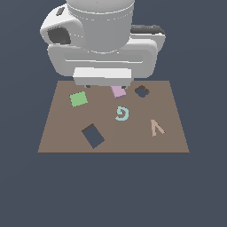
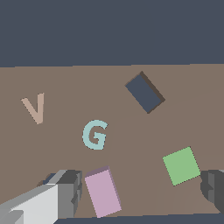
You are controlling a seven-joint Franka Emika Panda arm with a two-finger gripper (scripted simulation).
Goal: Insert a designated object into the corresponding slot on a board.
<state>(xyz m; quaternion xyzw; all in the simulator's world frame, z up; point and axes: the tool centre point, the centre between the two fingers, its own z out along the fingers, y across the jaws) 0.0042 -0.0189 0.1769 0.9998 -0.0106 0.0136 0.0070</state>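
Two fingers [image 2: 65,192] of the gripper [image 2: 140,192] are seen spread apart, with the pink block [image 2: 103,192] lying between them, untouched, on the brown board [image 2: 61,78]. Well apart, the dark rectangular slot [image 2: 145,92] is found beyond the light-blue G [image 2: 95,134] and green square [image 2: 181,166].

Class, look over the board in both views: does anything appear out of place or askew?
Yes: the pink block lies loose on the board, far from its dark rectangular slot, which is empty. The claw straddles the block.
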